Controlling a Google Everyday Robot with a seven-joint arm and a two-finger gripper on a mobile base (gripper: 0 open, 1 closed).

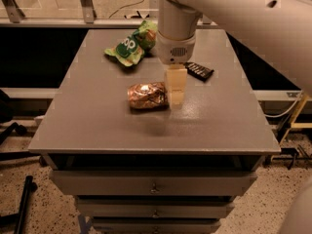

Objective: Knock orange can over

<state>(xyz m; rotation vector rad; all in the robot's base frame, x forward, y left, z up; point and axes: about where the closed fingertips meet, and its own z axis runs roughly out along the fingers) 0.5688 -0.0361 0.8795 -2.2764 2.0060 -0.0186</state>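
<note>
The orange can (pixel 146 95) lies on its side near the middle of the grey table (pixel 97 126), its long axis running left to right. My gripper (pixel 175 97) hangs from the white arm just right of the can, at the can's right end, with its cream fingers (pixel 176 84) wide open and pointing down. It holds nothing. Whether it touches the can I cannot tell.
A green snack bag (pixel 131 44) lies at the back left of the table. A flat black candy bar wrapper (pixel 198 70) lies behind and right of the gripper. The table has drawers below its front edge (pixel 153 186). The white arm crosses the upper right.
</note>
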